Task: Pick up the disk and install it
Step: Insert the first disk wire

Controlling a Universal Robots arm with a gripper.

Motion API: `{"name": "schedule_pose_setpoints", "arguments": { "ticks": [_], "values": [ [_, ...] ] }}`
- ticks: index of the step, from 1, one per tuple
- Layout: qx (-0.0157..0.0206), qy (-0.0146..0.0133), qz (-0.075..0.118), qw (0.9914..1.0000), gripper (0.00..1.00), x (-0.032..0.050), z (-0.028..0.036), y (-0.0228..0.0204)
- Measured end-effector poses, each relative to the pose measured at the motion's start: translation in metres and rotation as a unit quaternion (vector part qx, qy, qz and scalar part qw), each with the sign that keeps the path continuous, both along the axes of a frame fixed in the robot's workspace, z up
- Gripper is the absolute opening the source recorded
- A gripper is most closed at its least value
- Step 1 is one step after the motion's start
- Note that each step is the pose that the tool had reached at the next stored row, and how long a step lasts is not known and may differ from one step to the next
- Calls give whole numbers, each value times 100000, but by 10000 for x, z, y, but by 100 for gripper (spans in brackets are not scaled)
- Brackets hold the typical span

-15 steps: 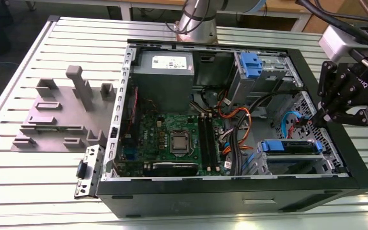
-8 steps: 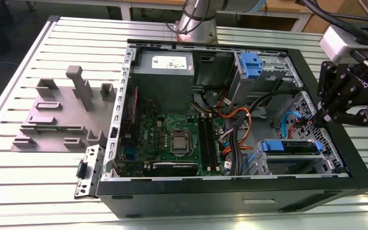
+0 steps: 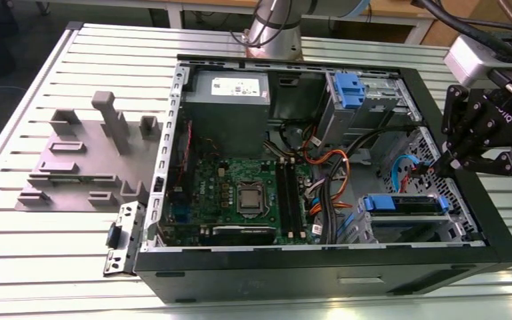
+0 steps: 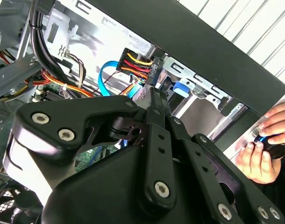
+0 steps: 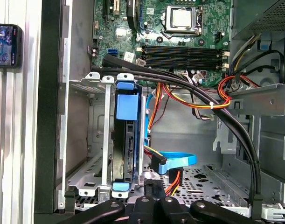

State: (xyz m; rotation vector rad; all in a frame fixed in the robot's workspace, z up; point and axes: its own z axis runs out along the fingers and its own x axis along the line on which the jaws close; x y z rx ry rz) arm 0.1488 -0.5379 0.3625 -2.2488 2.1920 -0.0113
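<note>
The disk (image 3: 405, 204) sits in the lower drive bay of the open computer case (image 3: 469, 220), at the exterior view's right, with its blue rails showing. In the first wrist view the disk (image 5: 128, 149) stands edge-on in the metal cage, with a blue rail (image 5: 125, 107) on its near side. My gripper (image 3: 441, 165) hovers just above the case's right wall, a little beyond the bay, apart from the disk. Its fingers (image 4: 155, 100) lie together with a black cable connector between their tips. They point down toward the blue data cable (image 5: 177, 161).
Black, orange and blue cables (image 3: 327, 167) run between the motherboard (image 3: 238, 193) and the bays. A second blue caddy (image 3: 349, 90) sits in the upper bay. A grey fixture (image 3: 87, 157) stands on the slatted table. A person's hands (image 4: 263, 149) hold a dark object beside the case.
</note>
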Motion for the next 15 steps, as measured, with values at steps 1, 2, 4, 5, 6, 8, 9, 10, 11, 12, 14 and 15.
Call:
{"name": "schedule_pose_setpoints", "arguments": {
  "ticks": [1, 2, 4, 5, 6, 8, 9, 10, 11, 12, 14, 15],
  "values": [
    [-24, -1, 25, 100000, 11, 0, 0, 0],
    [-71, 0, 129, 100000, 11, 1, -1, 0],
    [-287, 1, 420, 99999, 11, 2, 0, 0],
    [-401, 3, 545, 99998, 11, 3, 0, 0],
    [-424, 2, 677, 99997, 11, 3, -1, 3],
    [-429, 17, 861, 99995, 11, 3, -2, 11],
    [-432, 22, 957, 99994, 11, 4, -3, 16],
    [-434, 33, 1051, 99994, 11, 4, -6, 19],
    [-454, 49, 1208, 99992, 11, 4, -8, 20],
    [-494, 72, 1489, 99988, 11, 4, -9, 20],
    [-564, 95, 2405, 99969, 11, 4, -10, 20],
    [-576, 104, 2967, 99954, 11, 4, -10, 20]
  ]
}}
